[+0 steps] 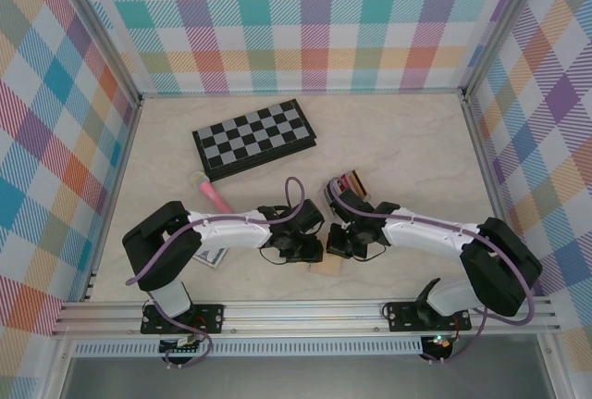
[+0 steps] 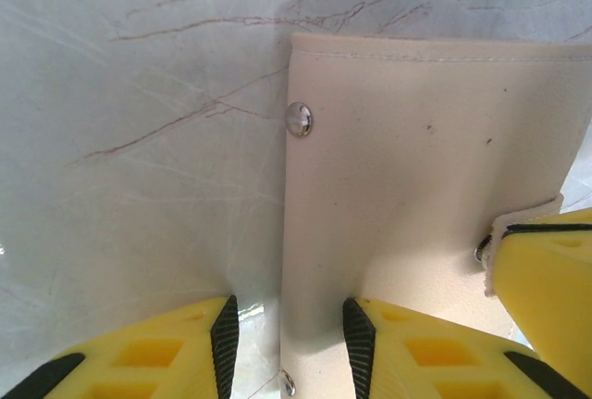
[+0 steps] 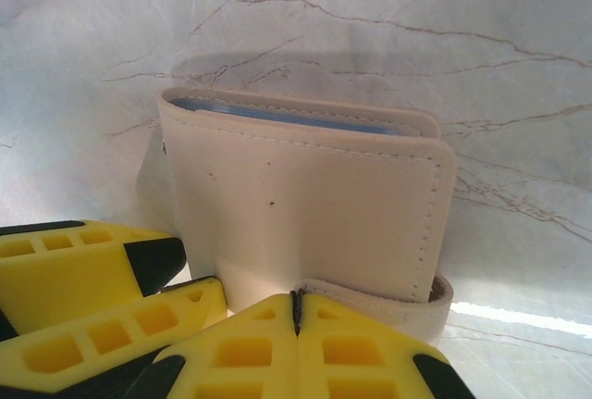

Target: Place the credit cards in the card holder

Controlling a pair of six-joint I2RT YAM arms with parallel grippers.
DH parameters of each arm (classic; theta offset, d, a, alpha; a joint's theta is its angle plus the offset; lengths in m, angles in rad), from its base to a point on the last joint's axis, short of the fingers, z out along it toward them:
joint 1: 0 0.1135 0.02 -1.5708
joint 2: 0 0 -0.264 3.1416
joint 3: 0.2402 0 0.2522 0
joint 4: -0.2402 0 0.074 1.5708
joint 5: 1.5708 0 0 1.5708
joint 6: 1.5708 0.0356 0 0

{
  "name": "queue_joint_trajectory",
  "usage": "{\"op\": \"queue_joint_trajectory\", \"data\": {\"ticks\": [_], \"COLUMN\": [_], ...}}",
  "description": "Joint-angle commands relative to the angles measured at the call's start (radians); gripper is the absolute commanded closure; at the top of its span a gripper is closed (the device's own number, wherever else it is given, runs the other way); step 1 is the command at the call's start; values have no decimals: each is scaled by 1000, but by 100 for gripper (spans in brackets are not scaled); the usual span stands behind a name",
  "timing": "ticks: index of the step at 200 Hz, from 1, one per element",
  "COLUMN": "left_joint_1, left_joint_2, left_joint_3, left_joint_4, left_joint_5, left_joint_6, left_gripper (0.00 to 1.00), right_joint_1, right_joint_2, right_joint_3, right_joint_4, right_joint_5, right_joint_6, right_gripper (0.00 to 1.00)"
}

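We are clamping the right gripper [image 3: 296, 302] on the wallet strap [image 3: 388, 290], left gripper [image 2: 289, 311] gaping; a credit card, likely stiff and slick, wants edge-pinching

Cream wallet [image 3: 305, 214], black-and-grey chequered board [image 1: 252, 137], pastel plaid walls [image 1: 305, 19], veined marble-white table [image 1: 407, 149]

Bluish plastic sleeves inside wallet [image 3: 305, 205]

Right gripper [image 3: 296, 305] jaws pinch wallet [image 3: 305, 205] strap; blue edge [image 3: 277, 114] inside, the plastic sleeves.
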State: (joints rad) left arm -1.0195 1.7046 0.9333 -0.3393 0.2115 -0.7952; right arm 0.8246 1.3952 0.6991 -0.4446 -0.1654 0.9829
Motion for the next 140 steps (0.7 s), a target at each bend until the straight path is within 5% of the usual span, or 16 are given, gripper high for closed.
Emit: {"op": "queue_joint_trajectory", "data": {"ticks": [1,76,106,140], "left_joint_1": [-22,-22,-22,-17], "left_joint_2": [45,33,-76,-301], "left_joint_3": [8,2,0,8], "left_joint_4": [42,43,22,-117], "left_joint_5": [-2,-4,-77,-358], "left_joint_6": [-3,-2,-2,69], "left_gripper": [62,62,59,50], "right_joint_1": [4,4,2,-42], "right_joint_2": [5,11,-133,-331], "right_joint_3": [-36,-95,41,142], "right_joint_4": [-54,-54,-123,-335], "right_joint_5": [26,54,134,552], "right_joint_6": [4,10,-87,-157], "right_gripper": [100,97,70,28]}}
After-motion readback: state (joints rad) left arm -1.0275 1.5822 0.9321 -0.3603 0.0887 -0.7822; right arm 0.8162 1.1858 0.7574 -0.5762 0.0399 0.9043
